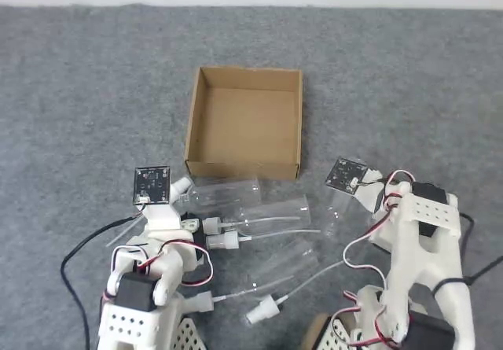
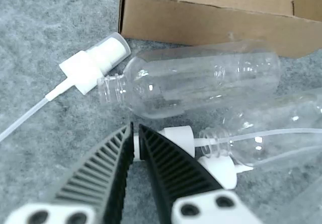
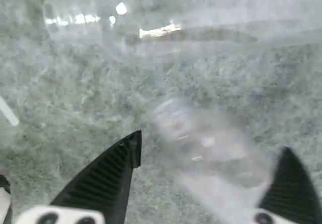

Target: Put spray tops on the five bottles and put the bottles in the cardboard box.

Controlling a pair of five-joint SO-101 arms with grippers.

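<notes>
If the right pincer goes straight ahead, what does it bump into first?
Most likely the clear bottle lying on the grey carpet, right between the right pincer's open jaws. A second bottle lies farther on.

An open cardboard box point(image 1: 245, 122) stands on a grey, carpet-like table point(image 1: 78, 90), with the left arm point(image 1: 161, 248) and the right arm point(image 1: 416, 240) at the near edge. Clear bottles point(image 1: 271, 212) lie on their sides between the arms, just in front of the box, among loose white spray tops point(image 1: 222, 242) with thin tubes. One bottle point(image 1: 224, 193) lies near the box's front wall, a spray top point(image 1: 182, 185) by its neck; another bottle point(image 1: 346, 204) lies at the right arm's tip.
</notes>
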